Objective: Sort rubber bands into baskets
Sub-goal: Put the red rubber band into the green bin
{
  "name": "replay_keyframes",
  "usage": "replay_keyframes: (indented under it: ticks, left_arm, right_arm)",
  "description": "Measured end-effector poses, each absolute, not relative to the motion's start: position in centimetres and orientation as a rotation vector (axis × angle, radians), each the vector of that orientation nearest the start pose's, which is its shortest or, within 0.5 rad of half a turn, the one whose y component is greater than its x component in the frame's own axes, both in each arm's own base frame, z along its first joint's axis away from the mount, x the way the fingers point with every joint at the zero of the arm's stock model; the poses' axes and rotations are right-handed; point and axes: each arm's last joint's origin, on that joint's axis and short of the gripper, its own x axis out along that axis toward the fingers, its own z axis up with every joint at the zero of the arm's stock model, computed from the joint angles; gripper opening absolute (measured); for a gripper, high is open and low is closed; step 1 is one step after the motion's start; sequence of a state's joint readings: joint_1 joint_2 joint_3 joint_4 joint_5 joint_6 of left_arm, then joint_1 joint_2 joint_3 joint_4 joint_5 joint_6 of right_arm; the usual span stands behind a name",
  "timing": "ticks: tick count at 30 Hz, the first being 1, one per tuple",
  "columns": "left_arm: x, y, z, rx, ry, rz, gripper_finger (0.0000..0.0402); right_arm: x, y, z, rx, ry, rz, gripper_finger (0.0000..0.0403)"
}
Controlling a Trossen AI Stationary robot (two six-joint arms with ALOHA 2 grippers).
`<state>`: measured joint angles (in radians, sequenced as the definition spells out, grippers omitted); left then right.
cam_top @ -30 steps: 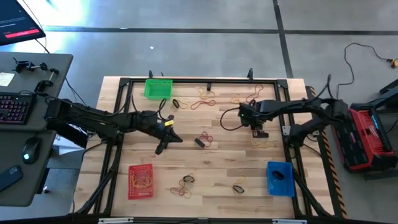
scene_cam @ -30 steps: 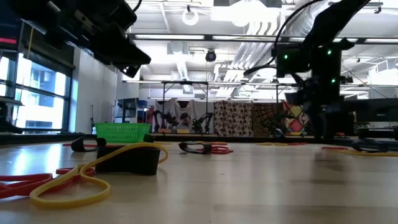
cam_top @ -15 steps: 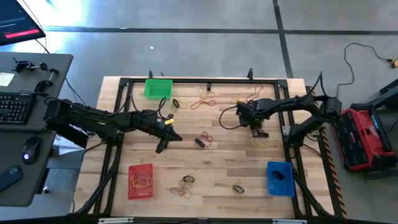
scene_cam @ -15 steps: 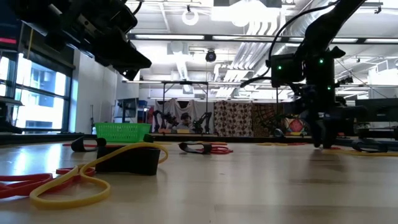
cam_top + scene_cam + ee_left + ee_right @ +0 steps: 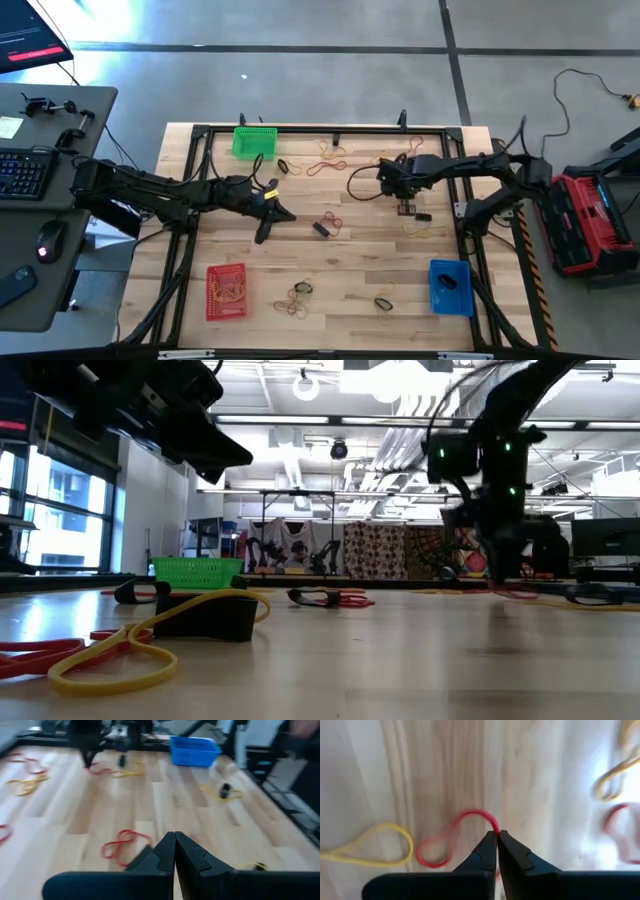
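Your right gripper [image 5: 497,836] is pinched tight on a thin red rubber band [image 5: 451,839] mid-table w/ only the tips; lift fast & it may slip or snap back, well short of the red basket [image 5: 226,291]; left gripper [image 5: 174,851] is closed, empty

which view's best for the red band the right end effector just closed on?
Right wrist view: the red rubber band loops on the wood, its end pinched at the right end effector tips. The high view hides it under the arm; the low view shows only a red sliver; the left wrist view shows it blurred, far off.
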<state>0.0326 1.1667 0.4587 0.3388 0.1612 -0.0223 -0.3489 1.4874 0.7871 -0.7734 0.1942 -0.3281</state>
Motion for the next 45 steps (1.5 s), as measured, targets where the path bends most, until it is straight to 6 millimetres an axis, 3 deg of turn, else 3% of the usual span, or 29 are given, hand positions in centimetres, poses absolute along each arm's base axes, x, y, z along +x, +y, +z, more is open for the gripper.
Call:
replay_keyframes:
  ticks: [11,22,29,40,45]
  left_arm:
    - [23.1,0.7,19.5,-0.029,0.4,0.029,0.002]
    - [25.4,0.1,17.5,-0.011,0.353,0.082,0.0108]
    - [28.2,-0.3,16.7,0.04,0.305,0.253,0.015]
    - [32.8,-1.4,17.0,0.025,0.274,0.208,0.0201]
    - [33.8,-1.7,17.1,0.014,0.267,0.198,0.0211]
  right_arm:
    - [25.5,-6.0,21.2,-0.182,1.073,-0.338,0.0001]
    - [28.6,-2.3,22.8,-0.178,0.665,-0.438,0.0]
    - [29.0,0.0,23.5,-0.21,0.571,-0.437,0.0]
    - [29.0,2.1,23.8,-0.243,0.527,-0.437,0.0]
    - [29.0,2.4,23.8,-0.249,0.522,-0.443,0.0]
